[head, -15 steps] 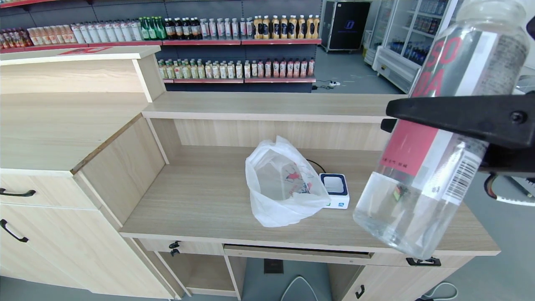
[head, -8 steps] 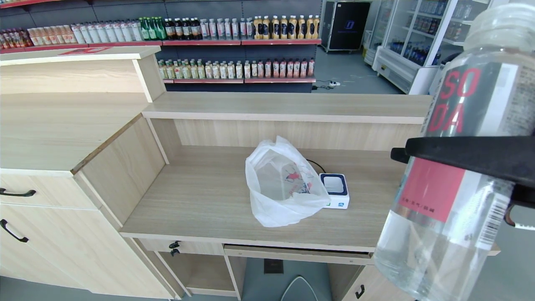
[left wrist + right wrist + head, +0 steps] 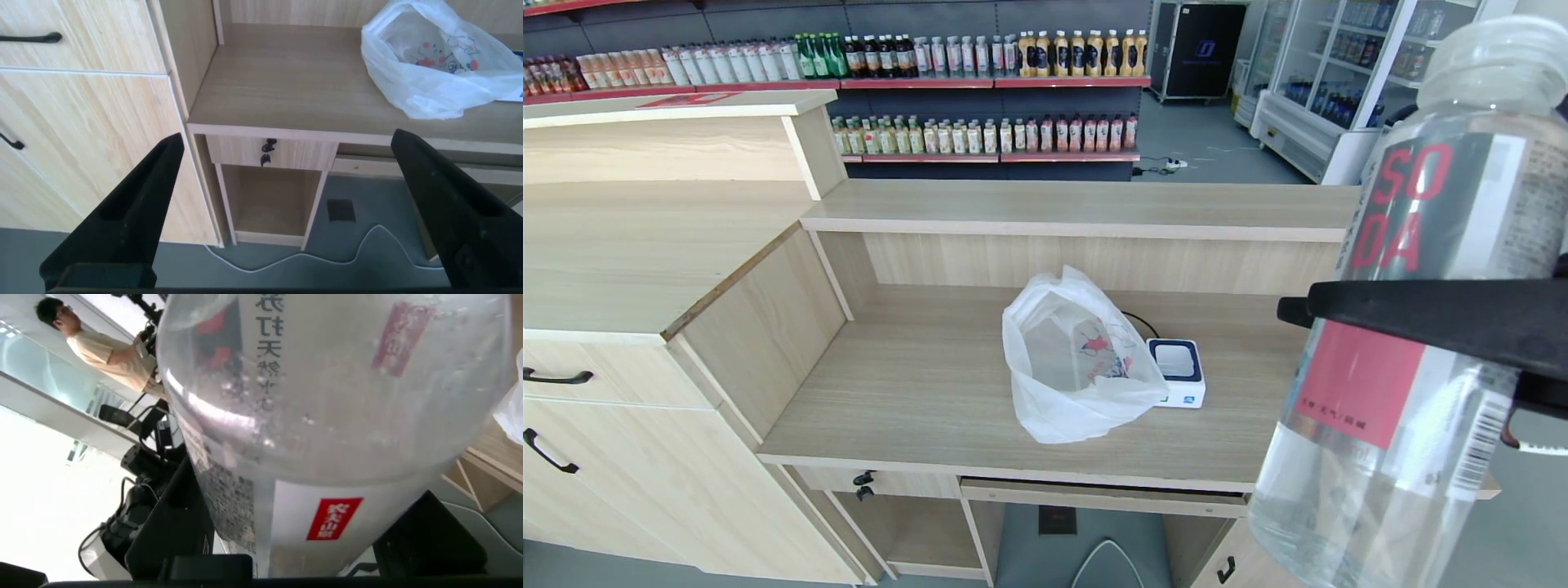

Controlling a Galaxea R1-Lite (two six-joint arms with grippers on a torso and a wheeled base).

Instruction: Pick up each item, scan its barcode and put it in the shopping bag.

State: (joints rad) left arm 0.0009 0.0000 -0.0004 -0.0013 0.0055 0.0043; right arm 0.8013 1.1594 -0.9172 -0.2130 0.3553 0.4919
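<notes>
Light wood counter (image 3: 915, 384) holds white plastic shopping bag (image 3: 1078, 359). Right gripper (image 3: 1429, 318) is clamped on clear red-labelled soda bottle (image 3: 1372, 457), high off counter's right; I'd lower it, barcode (image 3: 1478, 433) facing small white-and-blue scanner (image 3: 1178, 371) just beside the bag. Left gripper (image 3: 298, 204) spread, empty.

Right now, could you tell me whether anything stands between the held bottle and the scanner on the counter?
Nothing visible does. The bottle, clamped in the right gripper, is up in the air on the right; the scanner faces up uncovered, with the bag against its left side.
</notes>
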